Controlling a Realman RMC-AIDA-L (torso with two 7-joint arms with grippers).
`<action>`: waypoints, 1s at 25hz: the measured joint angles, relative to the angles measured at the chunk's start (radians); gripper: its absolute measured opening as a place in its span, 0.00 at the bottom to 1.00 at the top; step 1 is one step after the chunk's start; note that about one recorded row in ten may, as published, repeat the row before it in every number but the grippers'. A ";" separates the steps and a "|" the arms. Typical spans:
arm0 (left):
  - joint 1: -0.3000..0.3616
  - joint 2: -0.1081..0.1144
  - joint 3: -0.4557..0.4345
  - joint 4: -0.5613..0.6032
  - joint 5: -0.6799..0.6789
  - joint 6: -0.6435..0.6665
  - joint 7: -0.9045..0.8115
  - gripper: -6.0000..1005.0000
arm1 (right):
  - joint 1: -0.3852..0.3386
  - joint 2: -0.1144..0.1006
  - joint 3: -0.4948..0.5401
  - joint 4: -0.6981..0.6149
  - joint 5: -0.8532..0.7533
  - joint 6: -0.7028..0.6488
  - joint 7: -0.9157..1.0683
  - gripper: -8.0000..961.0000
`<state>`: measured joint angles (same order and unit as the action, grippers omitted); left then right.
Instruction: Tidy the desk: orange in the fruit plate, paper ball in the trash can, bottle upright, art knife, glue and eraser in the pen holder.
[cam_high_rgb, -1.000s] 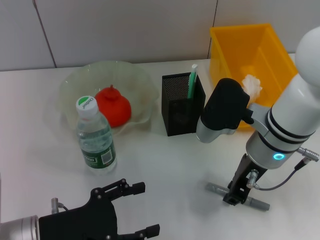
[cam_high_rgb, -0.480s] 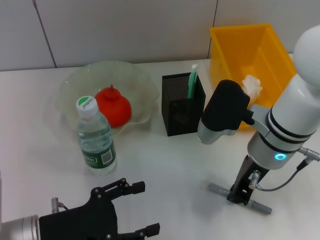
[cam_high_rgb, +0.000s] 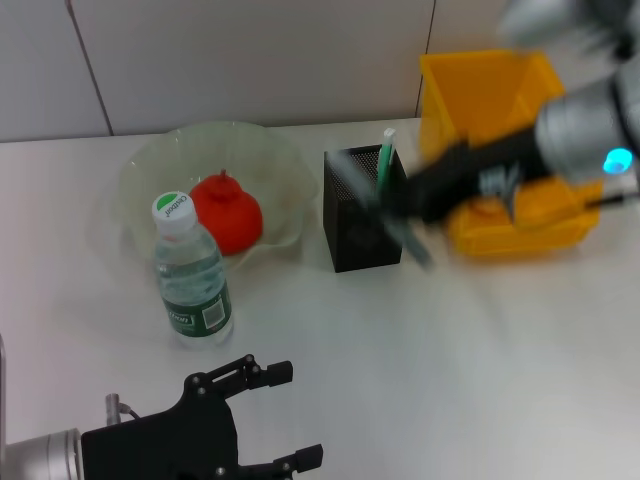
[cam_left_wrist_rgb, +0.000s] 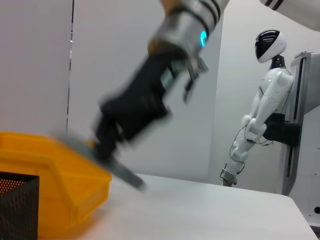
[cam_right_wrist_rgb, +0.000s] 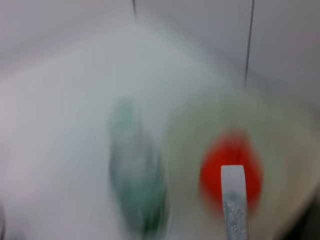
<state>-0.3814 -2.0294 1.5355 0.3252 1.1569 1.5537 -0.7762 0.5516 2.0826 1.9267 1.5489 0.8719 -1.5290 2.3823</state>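
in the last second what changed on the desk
The right gripper lifted the grey art knife off the table in front of the robot and swung it up toward the black mesh pen holder. The bottle, orange, fruit plate, yellow trash can and left gripper stayed where they were.

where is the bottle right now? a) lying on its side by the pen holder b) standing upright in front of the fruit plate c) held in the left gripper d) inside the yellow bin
b: the bottle stands upright, cap up, on the table just in front of the fruit plate.
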 joint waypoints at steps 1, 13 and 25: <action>0.000 -0.001 0.000 0.000 0.000 0.000 0.000 0.86 | -0.023 0.000 0.021 0.001 0.064 0.051 -0.035 0.17; -0.003 -0.006 0.000 0.000 0.000 -0.006 0.000 0.86 | -0.059 0.004 0.030 -0.477 0.703 0.526 -0.832 0.20; -0.004 -0.010 0.000 0.000 0.000 -0.006 0.000 0.86 | -0.013 0.007 0.029 -0.846 1.014 0.542 -1.291 0.24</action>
<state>-0.3851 -2.0395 1.5356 0.3252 1.1567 1.5477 -0.7762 0.5382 2.0895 1.9561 0.7029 1.8860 -0.9868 1.0910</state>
